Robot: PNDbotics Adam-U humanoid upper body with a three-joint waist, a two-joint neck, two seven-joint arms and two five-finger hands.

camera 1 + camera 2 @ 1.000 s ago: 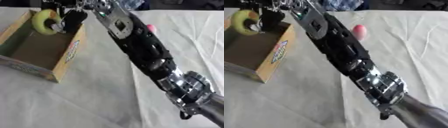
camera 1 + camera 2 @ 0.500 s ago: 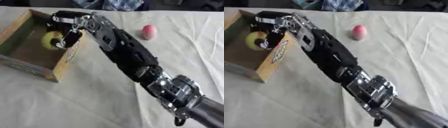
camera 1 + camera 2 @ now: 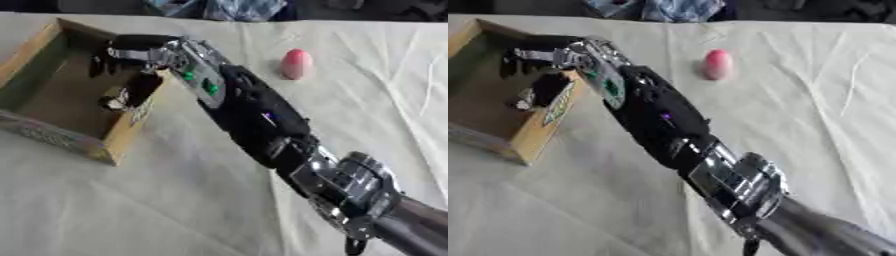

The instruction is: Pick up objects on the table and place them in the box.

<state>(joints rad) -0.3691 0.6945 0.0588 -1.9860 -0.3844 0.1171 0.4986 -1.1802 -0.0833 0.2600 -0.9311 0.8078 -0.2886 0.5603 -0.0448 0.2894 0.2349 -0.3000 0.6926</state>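
**Right hand over the box, pink object out on the cloth**

Item: my right hand [image 3: 122,75], reaching in from lower right across the worktop [image 3: 175,200]; it sits over the open cardboard box [image 3: 35,131], fingers pointing down inside; whether they hold anything I cannot tell. Item: box, at left on the white cloth; its contents beneath the hand are not clear to me. Item: one pink rounded object [image 3: 297,63], well apart from the box, beyond my arm.

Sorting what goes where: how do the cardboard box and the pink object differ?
The cardboard box is large, angular, brown and open-topped; the pink object is small, rounded and pink. The right hand reaches into the box, while the pink object lies untouched. Both rest on the white cloth.
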